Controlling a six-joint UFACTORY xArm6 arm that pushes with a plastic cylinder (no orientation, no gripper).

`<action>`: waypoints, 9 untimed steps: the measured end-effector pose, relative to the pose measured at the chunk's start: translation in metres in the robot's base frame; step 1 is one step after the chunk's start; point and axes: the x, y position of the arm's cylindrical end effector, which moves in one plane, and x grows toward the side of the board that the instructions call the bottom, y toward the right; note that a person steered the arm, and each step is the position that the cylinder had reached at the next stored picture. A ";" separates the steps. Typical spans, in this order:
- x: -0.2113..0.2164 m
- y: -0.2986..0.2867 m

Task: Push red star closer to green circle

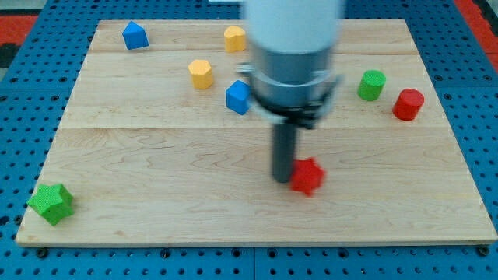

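Note:
The red star (308,176) lies on the wooden board (156,187), right of the board's middle and toward the view's bottom. The green circle (372,85) stands near the view's upper right. My tip (283,179) rests on the board right at the red star's left side, touching or almost touching it. The arm's grey body hangs above and hides the board behind it.
A red cylinder (408,104) stands just right of the green circle. A blue block (238,97) sits left of the arm. Two yellow blocks (201,74) (235,38) and a blue block (135,35) lie toward the upper left. A green star (51,204) lies at the lower left corner.

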 end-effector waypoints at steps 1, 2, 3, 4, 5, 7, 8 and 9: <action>0.044 -0.015; 0.070 0.021; 0.008 0.028; -0.036 0.073; -0.007 0.064; -0.046 0.070; -0.080 0.075; -0.080 0.105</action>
